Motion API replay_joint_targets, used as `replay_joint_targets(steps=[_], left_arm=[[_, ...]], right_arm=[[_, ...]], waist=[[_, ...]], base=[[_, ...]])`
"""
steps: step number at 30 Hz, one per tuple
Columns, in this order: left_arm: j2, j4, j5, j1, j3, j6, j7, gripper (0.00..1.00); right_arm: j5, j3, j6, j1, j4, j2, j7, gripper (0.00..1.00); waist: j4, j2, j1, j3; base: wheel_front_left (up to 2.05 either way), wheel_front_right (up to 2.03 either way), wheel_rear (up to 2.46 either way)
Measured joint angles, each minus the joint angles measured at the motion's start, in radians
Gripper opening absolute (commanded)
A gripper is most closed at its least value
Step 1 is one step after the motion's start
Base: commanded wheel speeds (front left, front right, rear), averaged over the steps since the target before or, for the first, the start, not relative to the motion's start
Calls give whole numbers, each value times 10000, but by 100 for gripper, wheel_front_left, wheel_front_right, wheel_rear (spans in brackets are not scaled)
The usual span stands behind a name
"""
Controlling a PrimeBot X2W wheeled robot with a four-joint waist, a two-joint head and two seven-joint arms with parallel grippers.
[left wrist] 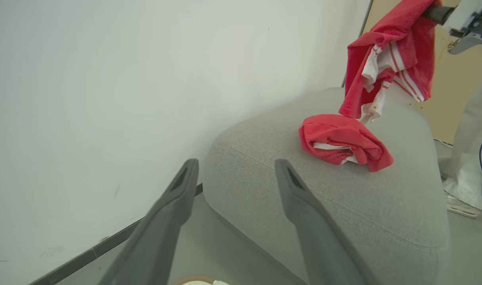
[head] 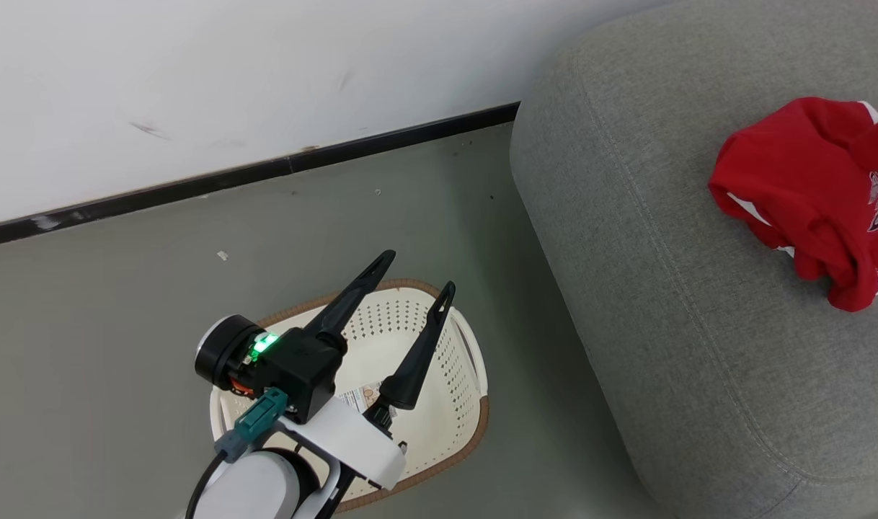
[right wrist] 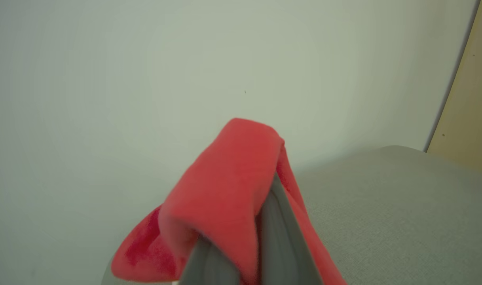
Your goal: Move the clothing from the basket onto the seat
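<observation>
The right pincer (right wrist: 260, 237) held a red jersey (left wrist: 399, 47) clamped, dangling it at upper right over the grey sofa (head: 662, 324), apparently to drop beside a crumpled jersey (left wrist: 344, 142) lying there. The left pincer (head: 419, 272), spread wide and holding nothing, hovered above the laundry basket (head: 475, 425), lower centre.

The head view looks steeply down at the floor (head: 122, 324), with the basket (head: 450, 404) close below and the seat (head: 698, 324) at right. The left wrist view sits low over the basket, looking along the left pincer (left wrist: 236, 163) across the seat toward the wall (left wrist: 86, 99). The right wrist view hangs close above the seat, facing that wall, with clothing (right wrist: 225, 190) right against the lens. All three views share the seat and clothing.
</observation>
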Motion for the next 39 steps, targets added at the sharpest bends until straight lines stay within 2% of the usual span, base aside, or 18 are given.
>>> replay_joint_targets(steps=[8,17,18,20,22,24,25,39], left_arm=[[-23,-265,86,-318,-171,-63,167,100],[-311,-341,35,-506,-163,-61,161,100],[-322,-343,25,-506,-105,-59,161,100],[-309,-341,19,-506,8,-38,159,100],[-276,-297,0,-506,94,0,98,100],[-295,-278,-27,-506,123,-4,52,100],[-328,-278,-63,-506,127,-4,-27,100],[-127,401,-196,-427,658,138,-343,100]], right_arm=[[-412,-61,-4,1126,1110,1070,-472,0],[-552,-21,-4,1391,1513,1555,-713,0],[-552,-15,-4,1392,1526,1607,-715,8],[-554,23,-4,1393,1563,1739,-729,32],[-554,79,-4,1395,1634,1900,-815,46],[-554,69,-4,1423,1712,1944,-819,78],[-556,79,-4,1462,1709,1941,-851,100],[-1202,368,-4,2934,700,2376,-989,100]], waist=[[71,0,0,542],[82,0,0,965],[71,0,0,1002],[21,0,0,1060],[-51,0,0,1080],[-107,0,0,1061],[-128,0,0,1042],[-456,0,0,543]], base=[[0,0,0],[0,0,0],[0,0,0],[0,0,0],[0,0,0],[0,0,0],[0,0,0],[0,0,0]])
